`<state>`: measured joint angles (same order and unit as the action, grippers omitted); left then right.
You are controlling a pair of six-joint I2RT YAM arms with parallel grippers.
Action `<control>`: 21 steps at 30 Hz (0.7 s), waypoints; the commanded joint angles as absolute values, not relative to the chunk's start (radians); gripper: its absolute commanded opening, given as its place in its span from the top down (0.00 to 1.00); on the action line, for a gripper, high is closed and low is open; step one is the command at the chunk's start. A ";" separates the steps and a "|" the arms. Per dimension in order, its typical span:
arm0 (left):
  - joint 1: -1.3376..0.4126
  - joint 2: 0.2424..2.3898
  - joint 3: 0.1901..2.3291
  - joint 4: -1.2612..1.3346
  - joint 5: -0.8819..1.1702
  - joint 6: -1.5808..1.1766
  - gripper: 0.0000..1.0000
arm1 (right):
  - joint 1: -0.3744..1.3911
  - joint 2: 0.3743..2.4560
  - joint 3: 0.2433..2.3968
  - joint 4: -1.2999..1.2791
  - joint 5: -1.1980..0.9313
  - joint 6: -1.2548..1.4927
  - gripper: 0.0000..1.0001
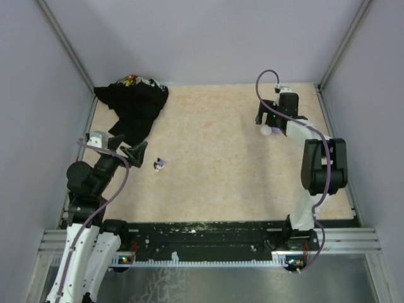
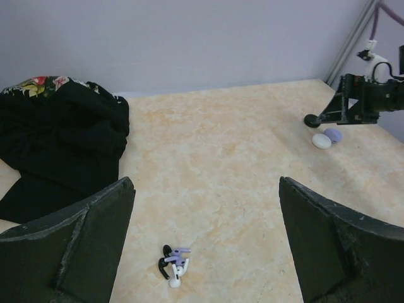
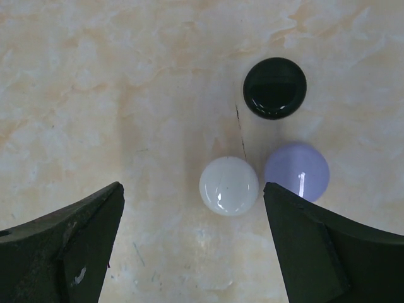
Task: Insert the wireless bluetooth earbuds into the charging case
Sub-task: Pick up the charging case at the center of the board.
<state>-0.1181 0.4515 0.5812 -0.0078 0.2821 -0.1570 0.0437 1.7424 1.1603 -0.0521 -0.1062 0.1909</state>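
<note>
Lying in a small heap on the tabletop [image 2: 252, 145], the earbuds [image 2: 173, 265] are seen just ahead of the left claw [image 2: 206, 189], which is spread wide and holds nothing. Since the lavender, white and dark pieces are touching, more than one could be pinched at once, or one flicked away as the fingers close. Well apart, at the far right, the right claw [image 3: 192, 189] is likewise held wide open and empty above the white disc [image 3: 228, 186], the lavender disc [image 3: 297, 172] and the black disc [image 3: 274, 88], judged to be closed charging cases. No open lid is shown, so insertion may be blocked. A domed, glossy disc could be squeezed out, and its close neighbour nudged.
</note>
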 commanded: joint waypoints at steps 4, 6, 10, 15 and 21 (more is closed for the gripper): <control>-0.123 0.488 0.594 0.013 0.331 -0.155 0.00 | 0.048 1.937 1.379 -0.128 -0.158 0.088 0.09; -0.121 0.499 0.596 0.014 0.340 -0.156 0.00 | 0.048 1.975 1.413 -0.137 -0.173 0.085 0.09; -0.116 0.510 0.595 0.021 0.364 -0.156 0.00 | 0.047 2.036 1.466 -0.179 -0.203 0.080 0.09; -0.114 0.513 0.592 0.026 0.375 -0.156 0.00 | 0.049 2.046 1.452 -0.244 -0.238 0.085 0.09; -0.114 0.512 0.591 0.028 0.386 -0.160 0.00 | 0.059 1.976 1.364 -0.254 -0.262 0.093 0.09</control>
<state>-0.1169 0.5152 0.5812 -0.0067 0.3595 -0.1574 0.0437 2.0472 1.4128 -0.2230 -0.2264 0.0956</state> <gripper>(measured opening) 0.998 0.909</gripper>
